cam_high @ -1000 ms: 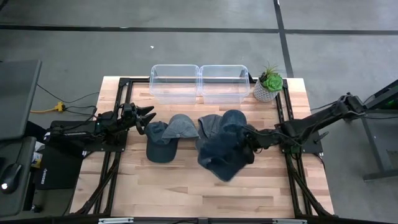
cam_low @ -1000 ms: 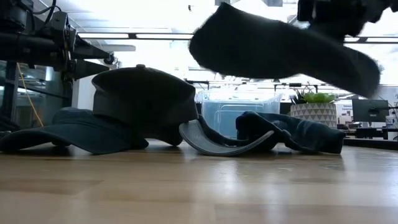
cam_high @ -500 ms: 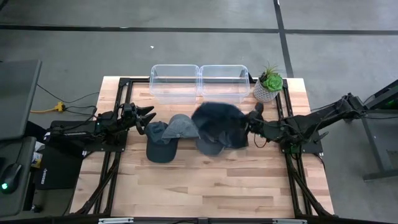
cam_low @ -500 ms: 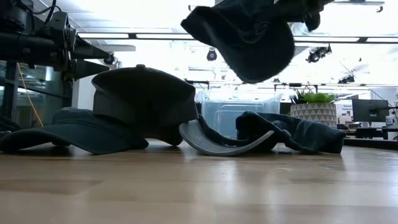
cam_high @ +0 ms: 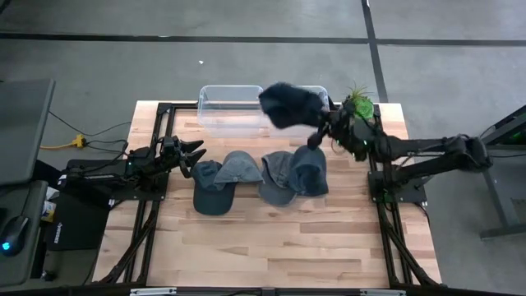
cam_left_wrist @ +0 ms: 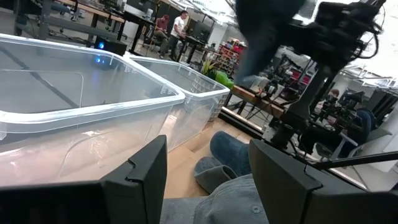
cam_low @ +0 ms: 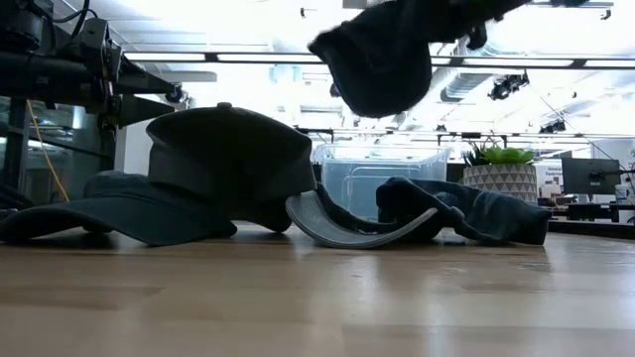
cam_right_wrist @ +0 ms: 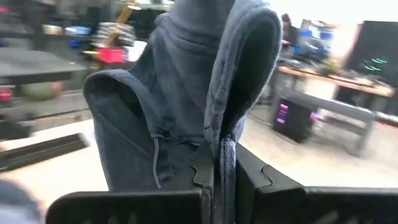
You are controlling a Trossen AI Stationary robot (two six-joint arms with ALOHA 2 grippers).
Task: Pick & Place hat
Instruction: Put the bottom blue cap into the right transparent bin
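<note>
The dark hat (cam_high: 289,104) has risen from above the hat pile to over the right clear bin (cam_high: 308,97), pinched tight in the right pincer (cam_high: 322,130). The left pincer (cam_high: 194,155) waits with fingers apart beside the grey caps (cam_high: 223,175) on the worktop (cam_high: 271,247).

Robotics lab: workbenches (cam_left_wrist: 261,93), monitors (cam_low: 587,175), seated people (cam_left_wrist: 180,25), ceiling strip lights (cam_low: 228,58).

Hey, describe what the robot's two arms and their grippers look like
Both arms are dark, near-black jointed links with exposed cabling. The left gripper has two flat, angular black fingers. The right gripper has matching black fingers, and a small green light glows near its wrist.
</note>
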